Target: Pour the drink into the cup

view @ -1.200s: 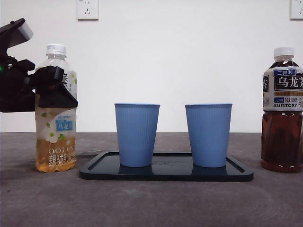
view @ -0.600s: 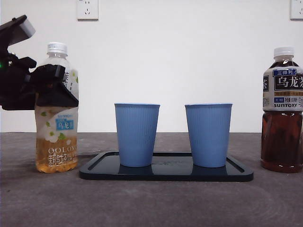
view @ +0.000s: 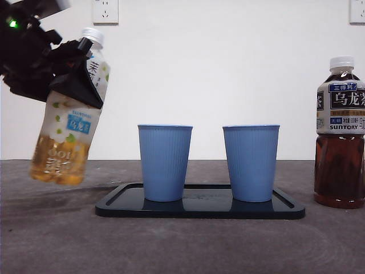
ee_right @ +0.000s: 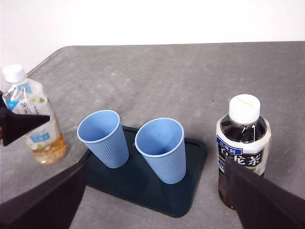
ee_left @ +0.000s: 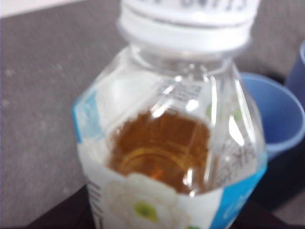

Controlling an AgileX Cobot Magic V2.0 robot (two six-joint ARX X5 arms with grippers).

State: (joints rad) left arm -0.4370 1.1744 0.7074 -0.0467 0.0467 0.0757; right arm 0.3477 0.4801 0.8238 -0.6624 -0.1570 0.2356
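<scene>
My left gripper point(view: 71, 80) is shut on the pale oolong tea bottle point(view: 68, 123) and holds it lifted off the table, tilted with its white cap point(view: 93, 35) toward the cups. The bottle fills the left wrist view point(ee_left: 176, 157), cap still on. Two blue cups stand on the black tray point(view: 199, 208): the left cup point(view: 165, 162) nearest the bottle, the right cup point(view: 251, 162) beside it. My right gripper point(ee_right: 152, 200) is open, high above the table's near side; the tilted bottle point(ee_right: 31, 119) and both cups point(ee_right: 102, 138) show in its view.
A dark Suntory tea bottle point(view: 339, 134) with a white cap stands upright at the right of the tray, also in the right wrist view point(ee_right: 243, 148). Grey tabletop point(view: 182, 245) lies in front of the tray. White wall with sockets behind.
The left gripper has lifted the pale tea bottle off the table and tilted its top to the right, toward the cups. The cups, tray and dark bottle have not moved.
</scene>
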